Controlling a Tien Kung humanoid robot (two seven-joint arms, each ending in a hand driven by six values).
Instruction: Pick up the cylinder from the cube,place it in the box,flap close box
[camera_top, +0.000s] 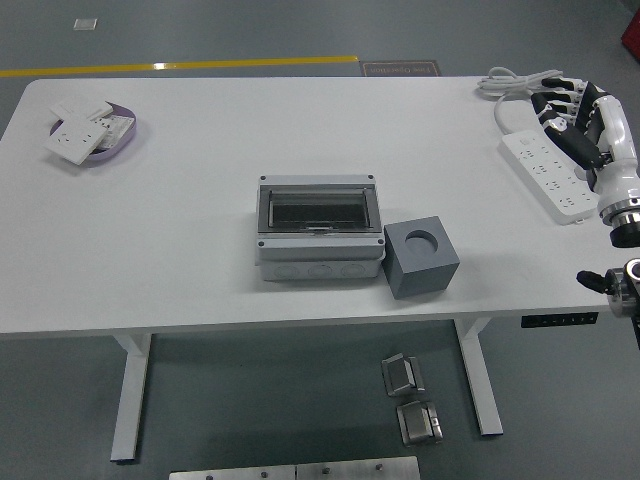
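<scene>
**A:** Where is the cylinder?

**B:** I cannot see it. The grey cube (421, 258) sits near the table's front edge. The round socket (423, 240) in its top looks empty. The grey box (320, 230) is just to the cube's left, almost touching it. Its smoked flap (319, 210) lies flat and shut. The window is too dark to show whether the cylinder is inside.

**A:** How would it handle?

**B:** Judging by the socket, it would be short, rigid, smooth and light. It would want a fingertip pinch around whatever stands above the cube's rim (a slippery hold, I would guess). The flap looks like stiff plastic hinged at the back, so a press near its front edge would move it.

**A:** And the robot's hand?

**B:** Only the right hand (580, 120) is in view. It is at the far right, above a white power strip (548, 175) and well away from the box. Its fingers are loosely extended and it holds nothing.

**A:** What room is there?

**B:** There is plenty. The white table (200, 250) is bare around the box and cube. A purple dish (90, 132) of white switch plates sits at the far left corner. A coiled cable (520, 82) lies at the far right. The cube is close to the front edge, so a careless shove could push it off.
</scene>
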